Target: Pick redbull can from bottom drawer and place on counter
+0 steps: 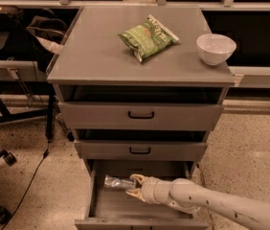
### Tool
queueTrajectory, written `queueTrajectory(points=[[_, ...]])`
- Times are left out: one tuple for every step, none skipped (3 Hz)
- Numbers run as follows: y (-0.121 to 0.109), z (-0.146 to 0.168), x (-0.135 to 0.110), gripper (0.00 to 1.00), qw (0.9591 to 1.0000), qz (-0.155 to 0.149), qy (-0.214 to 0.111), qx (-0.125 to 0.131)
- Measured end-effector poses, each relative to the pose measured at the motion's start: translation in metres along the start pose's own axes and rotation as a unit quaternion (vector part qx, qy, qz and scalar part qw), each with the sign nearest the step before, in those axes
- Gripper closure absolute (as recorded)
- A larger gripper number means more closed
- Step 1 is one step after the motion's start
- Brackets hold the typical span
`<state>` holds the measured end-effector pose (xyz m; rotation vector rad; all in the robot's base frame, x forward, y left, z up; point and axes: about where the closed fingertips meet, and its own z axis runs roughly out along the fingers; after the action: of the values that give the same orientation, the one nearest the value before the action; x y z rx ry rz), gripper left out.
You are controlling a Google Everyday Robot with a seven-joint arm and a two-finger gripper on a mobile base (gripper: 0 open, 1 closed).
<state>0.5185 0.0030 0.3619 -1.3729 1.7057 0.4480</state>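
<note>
The redbull can (114,182), slim and silver, is held on its side just above the grey floor of the open bottom drawer (107,210), toward its left back. My gripper (134,185) reaches into the drawer from the lower right and its fingers stand on either side of the can's right end. The counter (96,51) is the grey cabinet top above.
A green chip bag (148,36) lies on the counter's middle back and a white bowl (216,48) stands at its right edge. Two upper drawers with black handles are slightly open. A chair base (1,159) and a cable are on the floor at left.
</note>
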Motion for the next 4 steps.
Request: queueTrajectory(points=[[-0.001,0.000,-0.011,1.00,0.9999,-0.001,-0.011,-0.012],[-0.005,-0.037,-0.086,1.00,0.9986,-0.035,-0.038,-0.006],[-0.005,-0.070,-0.147,1.00,0.9960,-0.073,-0.051,-0.009],[-0.007,-0.115,-0.228,1.00,0.9892,-0.128,-0.071,-0.003]])
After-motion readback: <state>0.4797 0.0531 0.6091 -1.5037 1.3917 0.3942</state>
